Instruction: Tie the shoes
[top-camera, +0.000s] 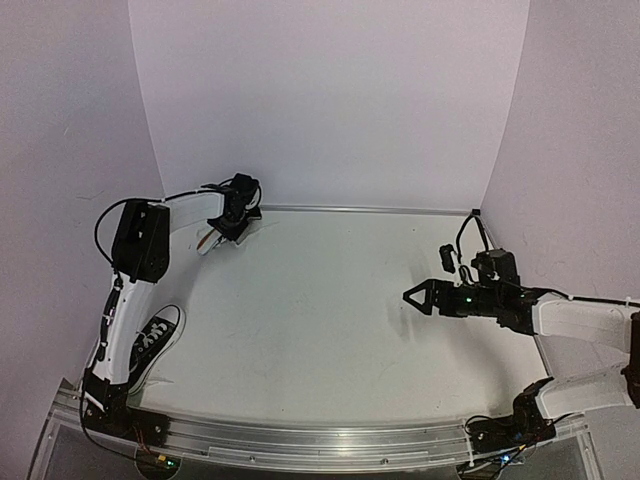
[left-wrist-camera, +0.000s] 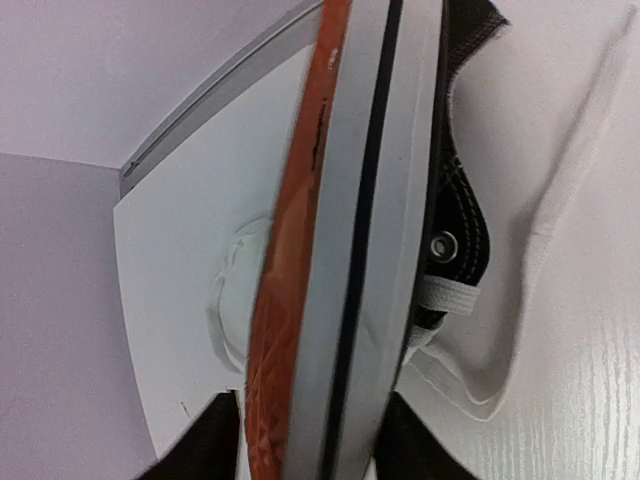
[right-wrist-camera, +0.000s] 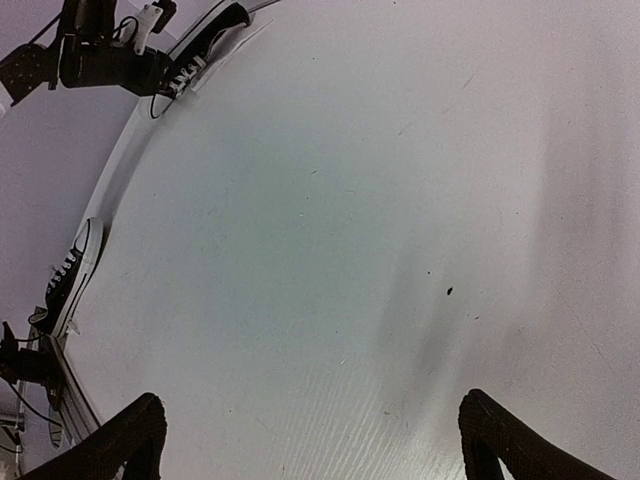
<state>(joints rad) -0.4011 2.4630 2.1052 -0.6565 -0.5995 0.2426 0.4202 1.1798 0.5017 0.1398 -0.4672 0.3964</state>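
Over the far left corner of the table (top-camera: 330, 330), seen from above, the left gripper (top-camera: 232, 228) reaches down onto one of the shoes, the far shoe (top-camera: 210, 241), close to the back wall, and a strip of its orange sole shows there. The near shoe (top-camera: 157, 343) lies sole-down by the base of the left arm, laces up, well apart from the first. The count is two shoes and two grippers. The right gripper (top-camera: 410, 296) hangs over the right side of the table and touches nothing.

From the left wrist, the far shoe (left-wrist-camera: 370, 200) stands on edge and fills the gap between the fingers (left-wrist-camera: 210, 445). One dark finger sits on each side of it, so the jaws are narrowed and pinch the shoe. A white lace (left-wrist-camera: 445, 295) and one metal eyelet (left-wrist-camera: 441, 243) show on the black canvas.

From the right wrist, the right gripper (right-wrist-camera: 310, 400) stands wide with nothing between its fingers, only bare table below. Both shoes lie far off: the far shoe (right-wrist-camera: 195, 60) at the left gripper, the near shoe (right-wrist-camera: 72, 270) by the table's edge
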